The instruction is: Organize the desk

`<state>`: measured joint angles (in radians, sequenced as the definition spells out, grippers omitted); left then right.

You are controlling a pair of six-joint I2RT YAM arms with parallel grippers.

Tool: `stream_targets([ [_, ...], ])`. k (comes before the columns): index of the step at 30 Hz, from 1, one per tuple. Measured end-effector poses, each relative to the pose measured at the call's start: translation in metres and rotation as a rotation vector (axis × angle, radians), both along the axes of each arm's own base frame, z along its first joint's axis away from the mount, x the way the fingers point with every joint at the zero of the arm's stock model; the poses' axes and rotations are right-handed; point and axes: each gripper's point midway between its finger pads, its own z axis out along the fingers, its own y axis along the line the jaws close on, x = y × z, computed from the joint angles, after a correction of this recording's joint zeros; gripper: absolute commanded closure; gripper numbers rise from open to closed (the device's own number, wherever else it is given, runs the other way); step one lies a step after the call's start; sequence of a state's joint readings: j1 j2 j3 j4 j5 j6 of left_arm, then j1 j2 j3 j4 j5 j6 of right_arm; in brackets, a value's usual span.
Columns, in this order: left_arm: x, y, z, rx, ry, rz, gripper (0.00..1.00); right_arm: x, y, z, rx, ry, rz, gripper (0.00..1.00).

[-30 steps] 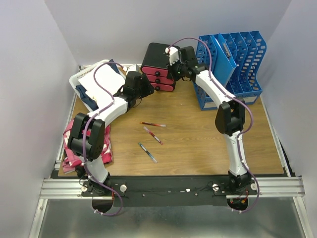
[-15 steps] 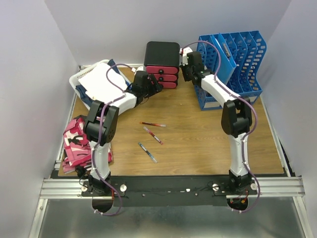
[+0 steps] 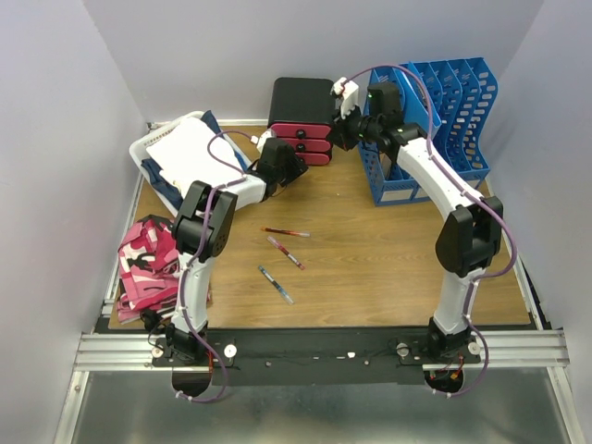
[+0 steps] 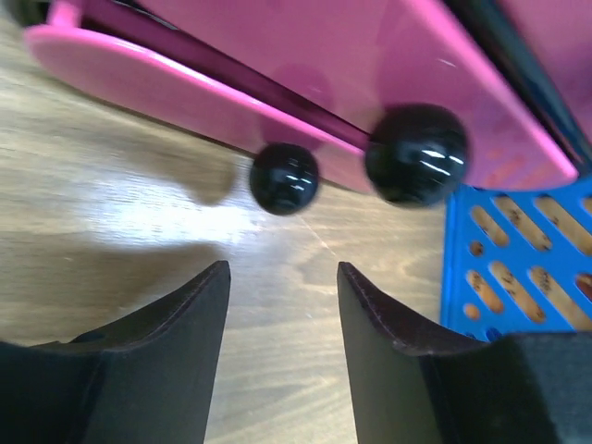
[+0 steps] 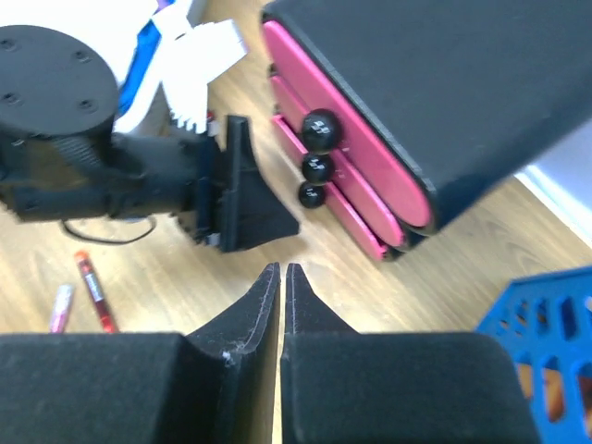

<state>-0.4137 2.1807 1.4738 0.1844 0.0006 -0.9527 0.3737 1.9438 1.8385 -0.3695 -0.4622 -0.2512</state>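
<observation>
The desk point(image 3: 370, 259) is brown wood-grain. A black drawer unit with pink-red drawers point(image 3: 302, 116) stands at its back. My left gripper point(image 3: 296, 167) is open and empty, low over the desk just in front of the bottom drawer. In the left wrist view its fingers point(image 4: 190, 324) point at the black knobs point(image 4: 284, 178) of the drawers point(image 4: 324, 83). My right gripper point(image 3: 342, 132) is shut and empty, in the air to the right of the unit. In the right wrist view it point(image 5: 281, 270) looks down on the unit point(image 5: 435, 92).
Three pens point(image 3: 286, 252) lie loose mid-desk. A blue file rack point(image 3: 435, 120) stands at the back right, close to my right arm. A white basket with papers point(image 3: 180, 153) is at the back left. A pink patterned pouch point(image 3: 148, 264) lies at the left edge.
The drawer unit, turned askew a second ago with my right gripper at its right side, now stands straight. My right gripper has drawn back to the right. My left gripper has moved in toward the drawers.
</observation>
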Motion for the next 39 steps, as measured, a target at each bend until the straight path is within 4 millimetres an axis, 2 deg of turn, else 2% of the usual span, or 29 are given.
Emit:
stream_targets([
  [8,0.018,0.001,0.000,0.013,-0.022,0.041,0.47,-0.019,0.004,-0.022,0.004,0.089,0.063,0.87],
  [11,0.028,0.000,0.002,0.017,-0.038,0.050,0.49,-0.021,0.005,-0.022,0.011,0.094,0.076,0.87],
  [17,0.032,0.004,-0.002,0.045,-0.028,0.073,0.53,-0.022,0.005,-0.021,0.024,0.103,0.082,0.87],
  [28,0.039,0.003,-0.014,0.060,-0.016,0.083,0.49,-0.021,0.002,-0.020,0.039,0.115,0.080,0.87],
  [32,0.039,0.003,-0.015,0.059,-0.014,0.085,0.65,-0.022,0.002,-0.019,0.045,0.120,0.081,0.87],
  [34,0.039,0.002,-0.014,0.057,-0.019,0.083,0.70,-0.022,0.002,-0.019,0.045,0.121,0.080,0.87],
  [35,0.039,0.002,-0.014,0.055,-0.020,0.084,0.76,-0.022,0.002,-0.019,0.046,0.122,0.080,0.87],
  [39,0.039,0.002,-0.014,0.055,-0.021,0.083,0.82,-0.022,0.002,-0.020,0.049,0.128,0.080,0.87],
])
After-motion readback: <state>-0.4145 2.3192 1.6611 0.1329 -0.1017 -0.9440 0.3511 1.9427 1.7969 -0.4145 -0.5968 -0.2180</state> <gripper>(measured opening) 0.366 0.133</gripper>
